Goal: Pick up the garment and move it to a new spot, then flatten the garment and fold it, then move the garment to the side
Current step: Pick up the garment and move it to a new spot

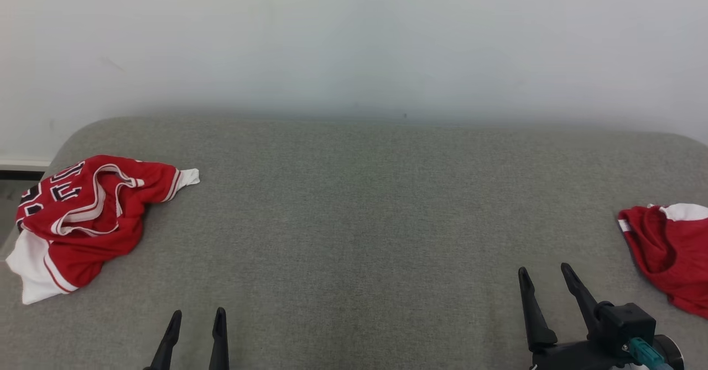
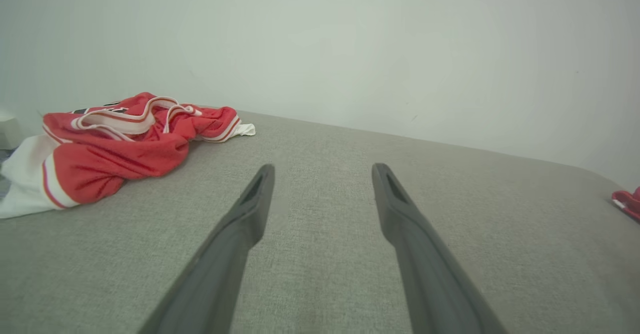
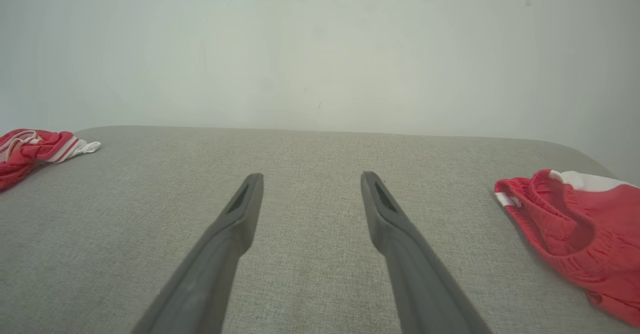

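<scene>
We log a grey woven surface, padded look, fine linen-like weave, rounded far corners, with a plain pale wall behind it at 12 o'clock. A red jersey sits crumpled at 9 o'clock in the head view, close to the surface's left edge. It is thin, soft knit with red-and-white striped trim looping around an opening, and dark block lettering with white outline half buried in folds. A white panel spreads from its 7 o'clock end and a small white tip pokes out at 2 o'clock; we cannot tell if the white panel hangs over the edge. Red shorts lie bunched at 3 o'clock, cut by the frame. In the right wrist view they show a ribbed, gathered waistband, a white patch on the far side and a short white stripe at the near corner. The left pincer is at 7 o'clock: two long matte dark fingers, tapered, slotted near the tips, spread wide and empty over bare weave. The right pincer is at 5 o'clock, also wide and empty, on a black wrist block with a teal plug. Both pincers are well apart from the jersey; the right one is nearer the shorts, not touching.
</scene>
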{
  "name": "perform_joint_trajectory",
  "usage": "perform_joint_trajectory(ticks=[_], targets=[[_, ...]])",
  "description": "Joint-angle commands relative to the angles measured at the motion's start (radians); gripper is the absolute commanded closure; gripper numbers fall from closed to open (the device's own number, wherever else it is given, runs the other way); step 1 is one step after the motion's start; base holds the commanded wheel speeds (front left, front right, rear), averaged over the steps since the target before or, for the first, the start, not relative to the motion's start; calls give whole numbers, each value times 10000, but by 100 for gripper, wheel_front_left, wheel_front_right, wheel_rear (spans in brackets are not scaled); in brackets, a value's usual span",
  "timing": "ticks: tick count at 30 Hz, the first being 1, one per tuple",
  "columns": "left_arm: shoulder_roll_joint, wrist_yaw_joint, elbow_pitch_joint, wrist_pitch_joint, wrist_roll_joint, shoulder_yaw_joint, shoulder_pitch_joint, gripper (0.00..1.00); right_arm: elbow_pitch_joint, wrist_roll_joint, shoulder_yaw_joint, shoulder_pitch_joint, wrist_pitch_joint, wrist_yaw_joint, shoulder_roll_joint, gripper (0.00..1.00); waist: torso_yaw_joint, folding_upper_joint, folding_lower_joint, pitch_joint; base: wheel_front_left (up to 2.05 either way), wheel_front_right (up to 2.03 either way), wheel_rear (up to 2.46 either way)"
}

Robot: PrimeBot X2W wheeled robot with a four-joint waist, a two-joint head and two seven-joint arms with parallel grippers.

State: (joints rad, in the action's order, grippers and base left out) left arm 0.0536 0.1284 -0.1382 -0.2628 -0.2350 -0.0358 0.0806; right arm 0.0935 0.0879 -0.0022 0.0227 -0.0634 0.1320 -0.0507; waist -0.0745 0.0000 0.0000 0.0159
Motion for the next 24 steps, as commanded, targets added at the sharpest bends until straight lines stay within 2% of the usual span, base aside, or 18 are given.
perform_joint_trajectory(ticks=[1, 19, 24], targets=[[-12, 15, -85, -32, 39, 2, -80, 0, 17, 103, 40, 128, -47, -22, 7, 0, -517, 0, 0, 53, 0, 0, 0], [238, 18, -140, -32, 122, 222, 252, 0, 253, 546, 230, 401, -183, -22, 5, 0, -3964, 0, 0, 361, 0, 0, 0], [202, -14, 96, -32, -14, 508, 484, 0, 338, 470, 617, 7, -128, -22, 5, 0, -4332, 0, 0, 158, 0, 0, 0]])
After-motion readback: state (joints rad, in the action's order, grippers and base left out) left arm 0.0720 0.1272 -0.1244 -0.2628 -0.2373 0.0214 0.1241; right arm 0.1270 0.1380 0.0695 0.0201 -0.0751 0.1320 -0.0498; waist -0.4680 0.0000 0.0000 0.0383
